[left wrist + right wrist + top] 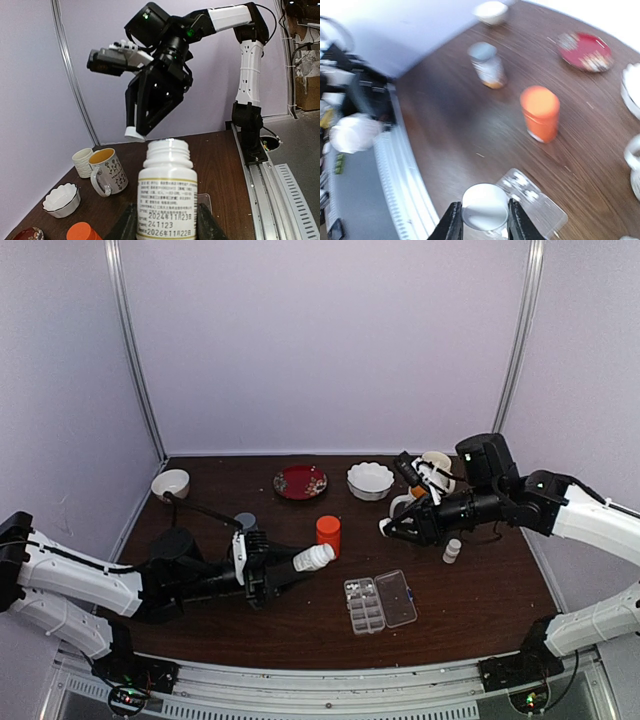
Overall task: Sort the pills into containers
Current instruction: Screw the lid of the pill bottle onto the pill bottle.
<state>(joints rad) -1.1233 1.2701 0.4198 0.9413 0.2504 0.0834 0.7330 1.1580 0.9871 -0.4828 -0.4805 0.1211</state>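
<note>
The clear pill box (364,607) lies open at the front centre of the table, its lid (397,598) folded out to the right. Whitish pills (520,179) sit in some compartments in the right wrist view. My left gripper (285,568) is shut on a white bottle (313,558) with no cap, held off the table left of the box; it stands at the bottom centre of the left wrist view (167,197). My right gripper (388,527) is shut on a white cap (485,207) and holds it in the air above the far side of the box.
An orange bottle (328,534) and a grey-capped bottle (245,523) stand behind the box. A red plate (300,482), a scalloped white bowl (370,480), a white bowl (170,483) and mugs (436,466) line the back. A small white bottle (452,550) stands at the right.
</note>
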